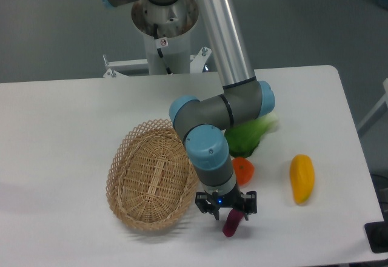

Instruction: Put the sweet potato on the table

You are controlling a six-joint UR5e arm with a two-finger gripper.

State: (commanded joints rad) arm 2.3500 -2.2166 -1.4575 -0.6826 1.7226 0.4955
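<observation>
The slim, smooth purple sweet potato (231, 224) is being let go, tilted, at the tips of the gripper (226, 211), just above or touching the glossy white table (60, 121) – which cannot be told. Released here, it could roll toward the woven wicker basket (153, 175) – its curved body is being poorly steadied.

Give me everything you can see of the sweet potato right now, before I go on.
The small, slim, dark purple-magenta sweet potato looks smooth and matte. It sits tilted, upper end toward the right, lower end toward the left, at the front of the large white tabletop, just right of the oval woven wicker basket. Its upper end lies between the fingers of the black two-finger hand, which look spread. Its lower end seems to be on the tabletop; whether the fingers touch it cannot be told.
</observation>
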